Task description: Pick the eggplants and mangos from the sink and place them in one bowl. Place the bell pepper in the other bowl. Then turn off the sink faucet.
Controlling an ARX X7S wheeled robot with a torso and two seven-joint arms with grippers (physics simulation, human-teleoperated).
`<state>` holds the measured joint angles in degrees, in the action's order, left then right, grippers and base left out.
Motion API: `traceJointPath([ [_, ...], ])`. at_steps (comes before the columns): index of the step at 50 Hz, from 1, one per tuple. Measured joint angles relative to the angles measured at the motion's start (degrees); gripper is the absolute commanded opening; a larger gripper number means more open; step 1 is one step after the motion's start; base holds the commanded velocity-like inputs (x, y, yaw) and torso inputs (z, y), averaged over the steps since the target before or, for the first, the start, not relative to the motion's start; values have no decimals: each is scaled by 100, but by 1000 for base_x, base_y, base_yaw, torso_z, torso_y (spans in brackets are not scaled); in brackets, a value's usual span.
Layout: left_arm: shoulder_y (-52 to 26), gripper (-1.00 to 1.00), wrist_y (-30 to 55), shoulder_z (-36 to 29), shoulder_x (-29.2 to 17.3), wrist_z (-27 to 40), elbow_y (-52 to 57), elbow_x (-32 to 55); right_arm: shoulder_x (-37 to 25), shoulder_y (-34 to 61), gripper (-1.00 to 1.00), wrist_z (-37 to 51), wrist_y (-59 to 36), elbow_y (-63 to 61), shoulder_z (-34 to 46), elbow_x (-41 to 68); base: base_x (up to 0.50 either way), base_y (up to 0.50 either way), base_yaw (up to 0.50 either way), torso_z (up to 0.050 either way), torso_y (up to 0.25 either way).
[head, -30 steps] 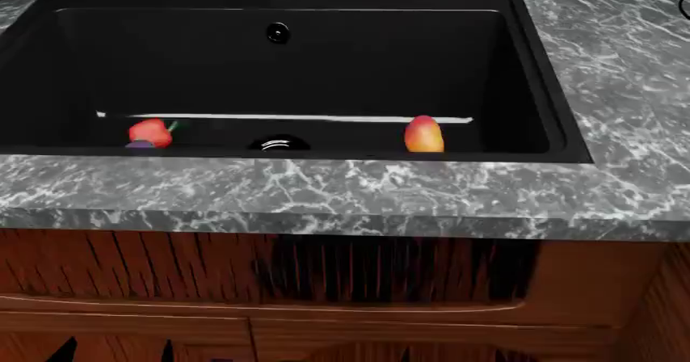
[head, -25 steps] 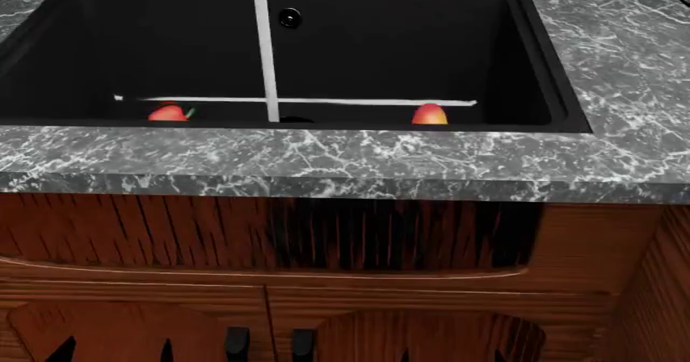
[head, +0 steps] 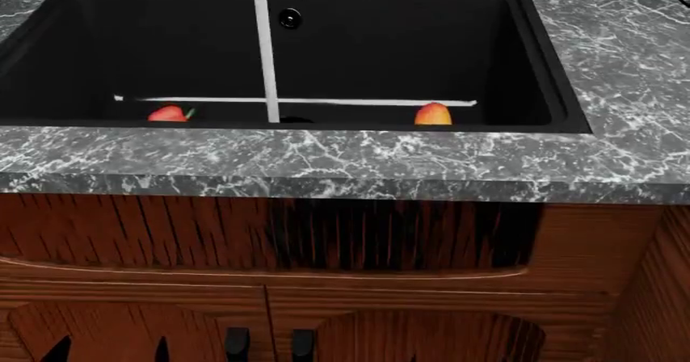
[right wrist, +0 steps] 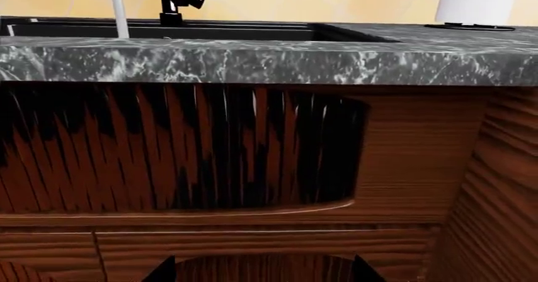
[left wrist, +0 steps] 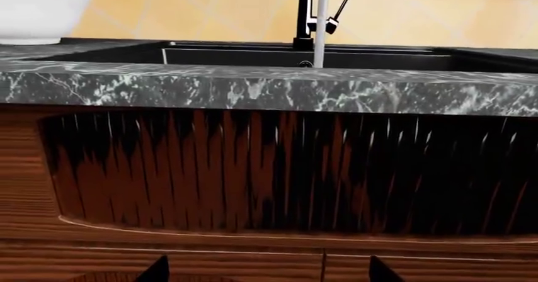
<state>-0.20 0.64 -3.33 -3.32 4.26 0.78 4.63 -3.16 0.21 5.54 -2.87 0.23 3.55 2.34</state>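
The wooden cabinet front [head: 356, 297] fills the lower half of the head view, with a dark ribbed panel [left wrist: 286, 169] set under the overhang. Above it runs the grey marbled desk [head: 323, 164], which surrounds the black sink [head: 518, 63]. At the sink's back edge stands the black faucet [left wrist: 304, 17] with a thin side lever, and a white stream of water [head: 264, 47] falls straight from it to the sink floor, so the tap is running.

On the desk to the left of the sink, seen only from the left wrist view, sits a white bowl [left wrist: 38, 14]. On the desk to the right, in the right wrist view, stands a white cylinder [right wrist: 477, 2] on a dark base; what it is cannot be told.

Inside the sink, near its front wall, a red bell pepper [head: 167, 114] with a green stem lies left of the stream, and a mango [head: 432, 115], orange and red, lies well to the right. Both are half hidden by the desk's front edge. No eggplant can be made out.

Only dark fingertip points of the left gripper [left wrist: 264, 272] and the right gripper [right wrist: 262, 269] show, low in front of the cabinet. In each pair the jaws are spread wide apart and hold nothing.
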Motion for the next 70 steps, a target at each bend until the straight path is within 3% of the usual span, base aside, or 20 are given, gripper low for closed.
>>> traceJointPath([
  [34, -29, 100, 3, -249, -250, 302, -11, 243, -227, 47, 100, 381, -61, 9, 270, 174, 0, 0, 0, 50, 0],
  [51, 61, 100, 145, 40, -56, 47, 242, 150, -31, 38, 100, 178, -92, -32, 18, 76, 0, 0, 0, 1, 0],
  [56, 14, 100, 802, 120, -76, 55, 837, 185, -51, 218, 100, 168, -674, -436, -118, 220, 0, 0, 0, 0, 0],
  [60, -421, 100, 1962, 225, -180, 92, 1560, 346, -239, 759, 100, 145, -1832, -1142, -242, 402, 0, 0, 0, 0, 0],
  [70, -2920, 100, 5407, 591, -475, 163, 2194, 937, -977, 3563, 100, -144, -5211, -2085, -530, 1064, 0, 0, 0, 0, 0],
])
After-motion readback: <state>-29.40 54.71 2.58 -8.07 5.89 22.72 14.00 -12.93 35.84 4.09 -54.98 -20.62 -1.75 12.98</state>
